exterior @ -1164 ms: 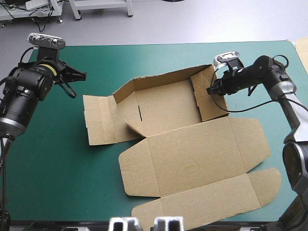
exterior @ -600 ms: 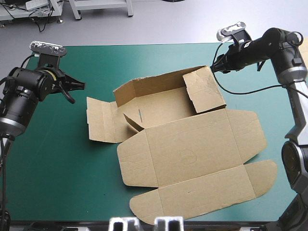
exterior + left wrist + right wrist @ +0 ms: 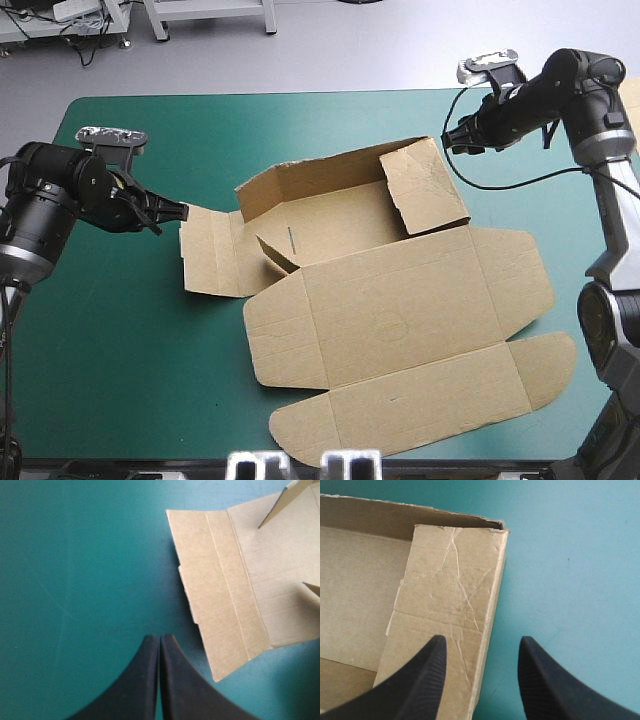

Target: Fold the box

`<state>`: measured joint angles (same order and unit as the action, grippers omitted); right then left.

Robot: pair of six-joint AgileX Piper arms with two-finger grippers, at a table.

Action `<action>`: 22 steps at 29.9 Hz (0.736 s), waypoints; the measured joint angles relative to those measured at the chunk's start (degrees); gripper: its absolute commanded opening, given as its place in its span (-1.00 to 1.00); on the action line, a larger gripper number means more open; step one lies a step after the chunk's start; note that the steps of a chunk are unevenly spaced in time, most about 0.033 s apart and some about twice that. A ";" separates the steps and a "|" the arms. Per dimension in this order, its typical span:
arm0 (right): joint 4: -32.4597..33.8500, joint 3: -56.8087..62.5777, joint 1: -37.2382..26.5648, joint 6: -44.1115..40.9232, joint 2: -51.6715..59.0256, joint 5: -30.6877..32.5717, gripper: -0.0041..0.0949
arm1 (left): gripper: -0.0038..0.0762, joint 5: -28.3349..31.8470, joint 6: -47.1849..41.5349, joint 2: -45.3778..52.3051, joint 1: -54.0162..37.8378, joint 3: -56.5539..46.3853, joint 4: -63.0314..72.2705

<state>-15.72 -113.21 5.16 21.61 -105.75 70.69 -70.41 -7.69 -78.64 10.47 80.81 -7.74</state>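
Observation:
The brown box (image 3: 385,320) lies half formed on the teal-green cover, its back wall (image 3: 320,178) raised and its lid flat toward the front. Its right side flap (image 3: 425,190) leans inward over the floor. The left side flap (image 3: 208,250) lies flat. My left gripper (image 3: 176,212) is shut, well above the table, just off that flap's outer edge. In the left wrist view the gripper (image 3: 159,641) points beside the flap (image 3: 225,590). My right gripper (image 3: 450,138) hovers open beyond the far right corner. In the right wrist view the gripper (image 3: 482,645) straddles the creased flap's (image 3: 450,605) outer edge without gripping it.
A small inner flap (image 3: 275,252) stands up near the box's left fold. The lid's rounded tuck flap (image 3: 400,410) reaches close to the table's front edge. Teal-green cover (image 3: 120,340) stretches left of the box.
The right gripper let go of the right flap and pulled back past the far corner; the flap dropped inward and the box shifted. The left gripper came down toward the left flap.

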 measured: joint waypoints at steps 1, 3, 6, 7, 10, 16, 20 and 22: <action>-0.24 0.00 0.00 -0.04 -0.60 0.00 -0.05 | -0.91 -0.13 0.00 0.00 0.00 0.00 0.25; -0.59 0.00 0.00 -0.10 -2.30 0.00 -0.05 | -0.91 -0.30 0.00 0.00 0.00 0.00 0.82; -0.95 0.00 0.00 -0.10 -4.98 0.00 -0.05 | -0.92 -0.37 0.00 0.00 0.00 0.00 1.03; -1.17 0.00 0.00 -0.10 -5.89 0.00 -0.05 | -0.92 -0.37 0.00 0.00 0.00 0.00 1.03; -2.45 0.00 0.00 0.08 -8.40 0.00 -0.05 | -0.92 -0.25 0.00 0.00 0.00 0.00 1.03; -5.77 0.00 0.00 1.77 -11.97 -0.05 -0.05 | -0.92 0.32 0.00 0.00 0.00 0.00 1.03; -6.50 0.00 0.00 0.85 -13.95 -0.05 -0.28 | -0.92 0.56 0.00 0.00 0.00 0.00 1.03; -6.74 0.00 0.00 0.06 -14.46 -0.10 -0.66 | -0.92 1.29 0.76 0.00 0.00 0.00 1.03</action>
<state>-22.47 -113.21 5.16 21.67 -120.21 70.59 -69.13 -6.93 -78.64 10.47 80.81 -6.72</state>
